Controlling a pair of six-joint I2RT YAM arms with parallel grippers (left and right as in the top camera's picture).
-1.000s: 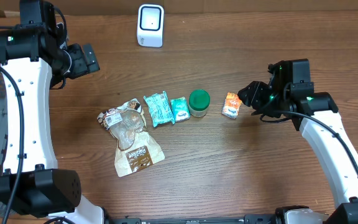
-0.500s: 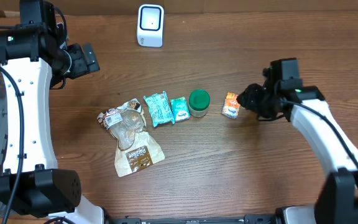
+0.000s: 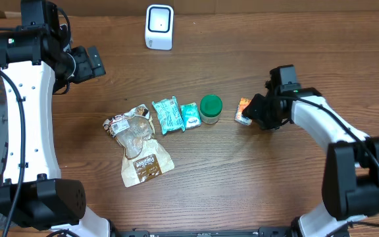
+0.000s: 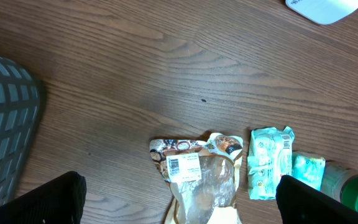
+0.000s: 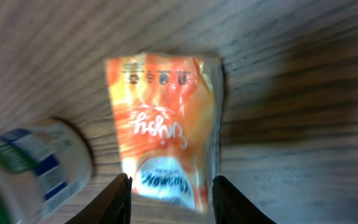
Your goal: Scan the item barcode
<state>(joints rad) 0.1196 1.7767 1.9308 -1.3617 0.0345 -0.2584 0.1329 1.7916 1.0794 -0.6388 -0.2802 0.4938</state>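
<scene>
A small orange snack packet [image 3: 243, 110] lies flat on the wooden table, right of a green-lidded jar [image 3: 210, 108]. My right gripper [image 3: 249, 114] is low over the packet's right end. In the right wrist view the packet [image 5: 163, 124] fills the middle, and the right gripper [image 5: 169, 199] is open with one dark finger [image 5: 117, 199] close to each long side of it. The white barcode scanner [image 3: 159, 26] stands at the back of the table. My left gripper [image 3: 95, 62] hangs wide open at the far left, above bare wood, holding nothing [image 4: 179, 202].
A brown see-through food bag [image 3: 137, 141] and two teal packets [image 3: 168, 115] [image 3: 190, 116] lie in a row left of the jar [image 5: 36, 162]. A grey mesh basket [image 4: 5, 124] sits off the table's left edge.
The right arm has moved left, bringing its gripper over the orange packet, and its fingers have narrowed around it. The left arm has not moved.
</scene>
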